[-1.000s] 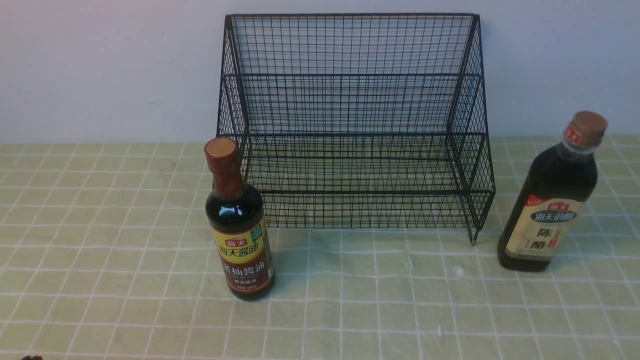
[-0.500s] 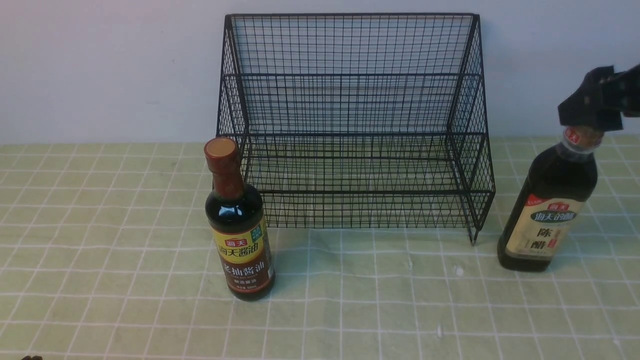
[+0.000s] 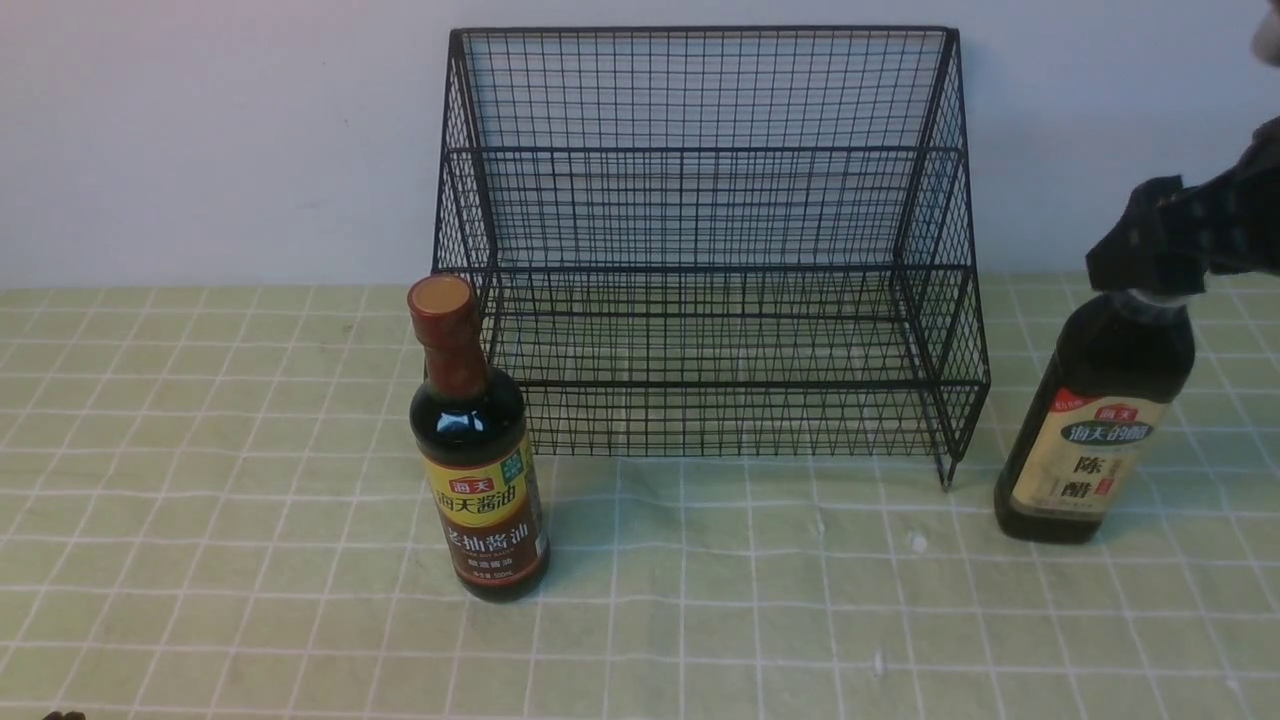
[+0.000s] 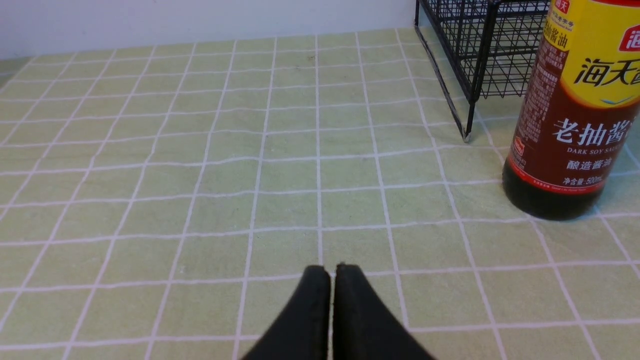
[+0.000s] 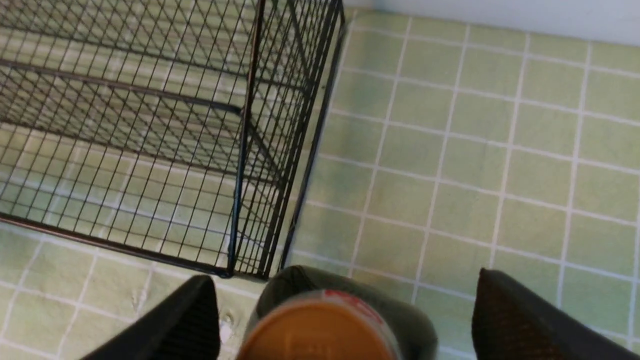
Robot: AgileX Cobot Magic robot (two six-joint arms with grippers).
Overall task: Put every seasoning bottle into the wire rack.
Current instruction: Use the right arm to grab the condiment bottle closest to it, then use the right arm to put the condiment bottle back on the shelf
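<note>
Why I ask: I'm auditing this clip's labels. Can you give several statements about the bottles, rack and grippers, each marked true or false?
1. The black wire-mesh two-tier rack holds no bottle. True.
2. The slim dark bottle with the yellow-brown label lies on its side. False: it stands upright on the table.
3. The right gripper is open, its jaws either side of the tan cap of the broad cream-labelled bottle. True.
4. The left gripper is open. False: it is shut, holding nothing.

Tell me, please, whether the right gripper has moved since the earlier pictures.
Yes. The right gripper has come down and leftward, now covering the cap of the unmoved cream-label bottle.
</note>
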